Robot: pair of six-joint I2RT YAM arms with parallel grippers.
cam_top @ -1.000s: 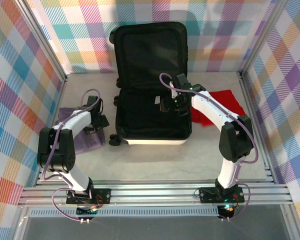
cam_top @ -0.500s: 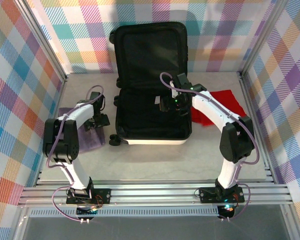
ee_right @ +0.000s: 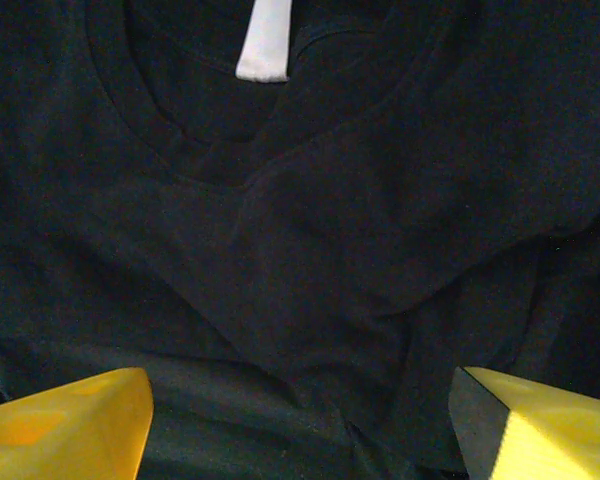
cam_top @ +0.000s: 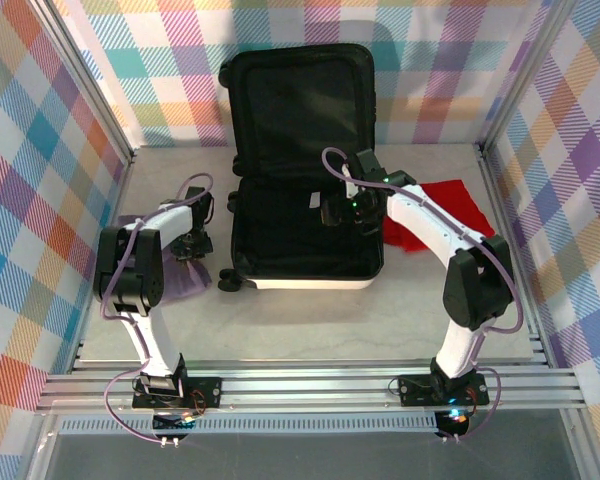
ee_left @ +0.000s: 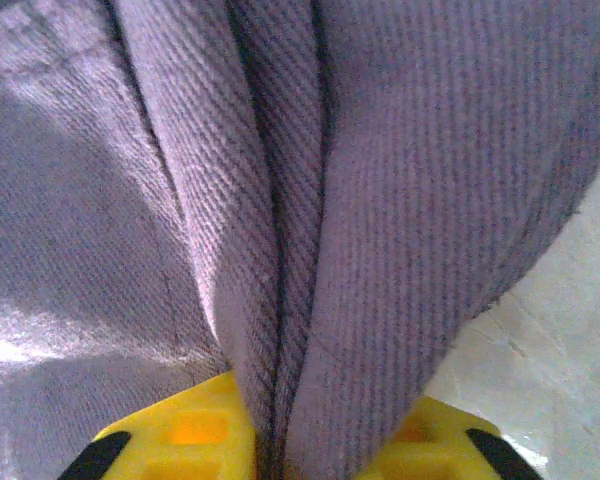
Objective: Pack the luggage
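Two states: left end effector [ee_left: 295,445] pinches ribbed purple cloth [ee_left: 380,200], right end effector [ee_right: 300,430] gapes over black shirt [ee_right: 310,220].

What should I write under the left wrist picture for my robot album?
The left gripper pinches a fold of purple cloth, with the pale table peeking out beside it.

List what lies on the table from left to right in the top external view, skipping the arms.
purple cloth → luggage → red cloth
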